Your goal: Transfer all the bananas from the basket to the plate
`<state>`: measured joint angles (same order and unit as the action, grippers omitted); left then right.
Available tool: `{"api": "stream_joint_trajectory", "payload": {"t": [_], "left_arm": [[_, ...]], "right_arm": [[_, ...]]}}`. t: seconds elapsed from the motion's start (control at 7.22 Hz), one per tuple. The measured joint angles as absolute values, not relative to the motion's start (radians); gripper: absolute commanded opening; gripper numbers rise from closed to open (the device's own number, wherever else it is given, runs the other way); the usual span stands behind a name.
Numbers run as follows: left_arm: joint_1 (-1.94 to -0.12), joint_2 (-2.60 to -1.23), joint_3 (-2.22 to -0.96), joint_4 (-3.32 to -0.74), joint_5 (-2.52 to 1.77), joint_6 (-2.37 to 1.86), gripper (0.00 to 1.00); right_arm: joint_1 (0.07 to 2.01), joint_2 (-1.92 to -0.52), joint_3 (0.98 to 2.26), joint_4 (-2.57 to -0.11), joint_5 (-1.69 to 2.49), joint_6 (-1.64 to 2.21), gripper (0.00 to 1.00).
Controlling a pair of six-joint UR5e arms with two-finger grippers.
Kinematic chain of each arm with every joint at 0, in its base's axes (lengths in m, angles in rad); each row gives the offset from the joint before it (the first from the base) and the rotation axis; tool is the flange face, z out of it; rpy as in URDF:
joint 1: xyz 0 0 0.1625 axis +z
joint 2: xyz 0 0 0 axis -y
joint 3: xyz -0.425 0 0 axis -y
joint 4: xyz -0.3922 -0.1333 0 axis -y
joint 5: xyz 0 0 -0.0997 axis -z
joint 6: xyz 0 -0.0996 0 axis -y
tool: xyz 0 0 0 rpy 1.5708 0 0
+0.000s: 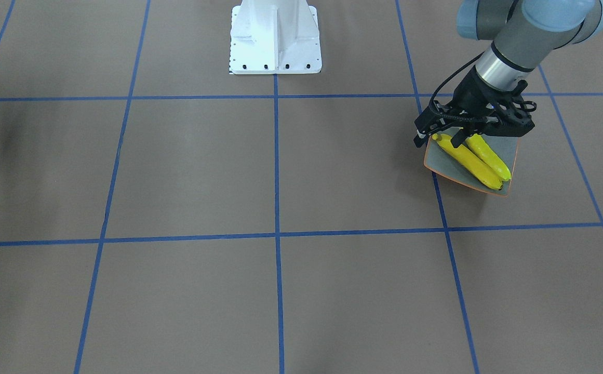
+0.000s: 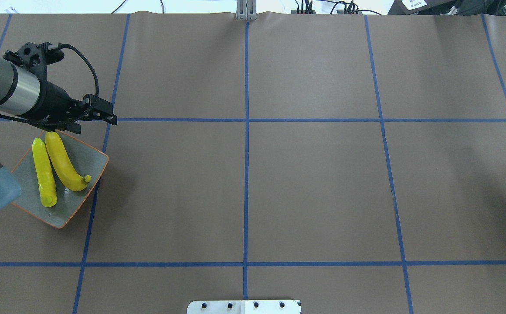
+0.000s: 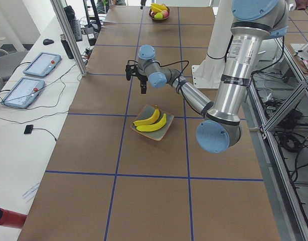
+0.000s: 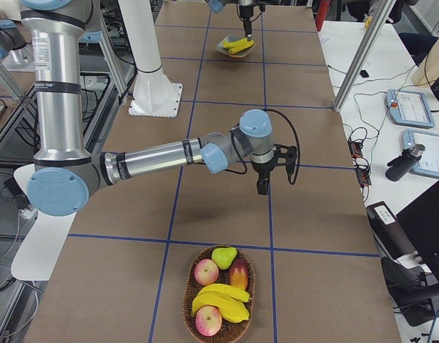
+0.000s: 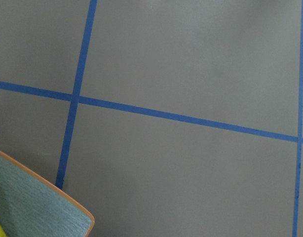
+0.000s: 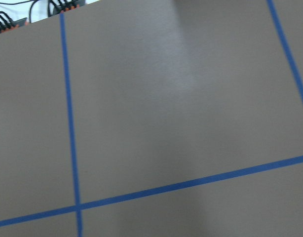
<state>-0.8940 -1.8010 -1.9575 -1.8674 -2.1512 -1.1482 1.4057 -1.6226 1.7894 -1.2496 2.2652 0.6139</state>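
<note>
Two yellow bananas (image 1: 471,162) (image 2: 63,161) lie side by side on the grey-blue, orange-rimmed plate (image 1: 508,148) (image 2: 90,158). My left gripper (image 1: 438,140) hovers well above the plate's far edge, over the bananas' ends, open and holding nothing. In the right side view, the wicker basket (image 4: 188,306) holds two more bananas (image 4: 221,300) among other fruit. My right gripper (image 4: 261,187) hangs over bare table short of the basket, and it is open. The left wrist view catches only a plate corner (image 5: 38,210).
Beside the bananas, the basket holds apples (image 4: 206,271), a pear (image 4: 224,256) and a reddish fruit (image 4: 239,272). The white robot base (image 1: 275,39) stands at the table's middle edge. Blue tape lines grid the brown tabletop (image 2: 314,187).
</note>
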Motion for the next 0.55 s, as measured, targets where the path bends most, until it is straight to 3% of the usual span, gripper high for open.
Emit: {"api": "stream_joint_trajectory", "payload": {"t": [0.55], "left_arm": [[-0.966,-1.786,-1.974,-1.732,-2.145,-0.913,1.0]], "right_arm": [[1.542,-1.827,1.676,-1.242,2.121,0.192,0.99]]}}
